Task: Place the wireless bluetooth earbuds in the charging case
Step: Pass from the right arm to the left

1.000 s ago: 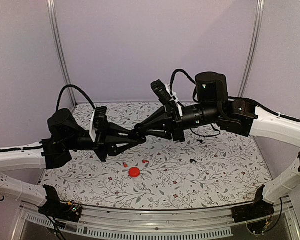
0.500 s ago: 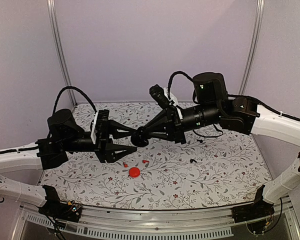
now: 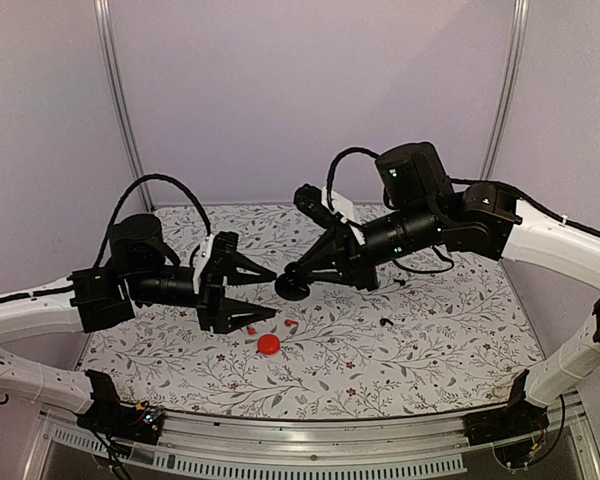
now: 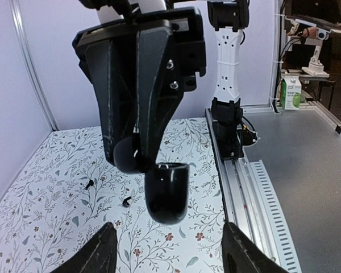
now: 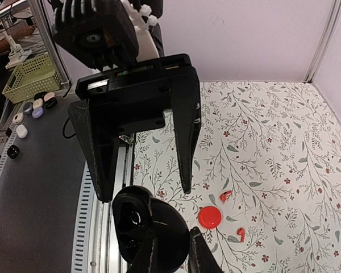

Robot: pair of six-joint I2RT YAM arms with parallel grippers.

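A red earbud (image 3: 250, 329) and a second red earbud (image 3: 290, 322) lie loose on the bench (image 3: 450, 345), a little apart, left of centre and closer to the near edge than the far one. Just beside them, toward the near edge, a red round case (image 3: 269, 344) lies flat. A black earbud (image 3: 385, 322) rests well to the right of these, about midway between the near and far edges. Another black earbud (image 4: 90, 183) sits farther back, toward the far right corner. None of the four is in a case.

Above the red pieces, clear of the bench, hangs the black charging case (image 3: 296, 287), its two halves swung apart. In the right wrist view one half shows a dark hollow. The right hand (image 3: 300, 277) pinches this case between fingers pressed tight on it, reaching in from the right side and angled down toward the left.

Facing it from the left side, the left hand (image 3: 272, 294) has its fingers spread wide, one toward the far edge and one toward the near edge. Their tips are just short of the case and not touching it, and nothing is between them.
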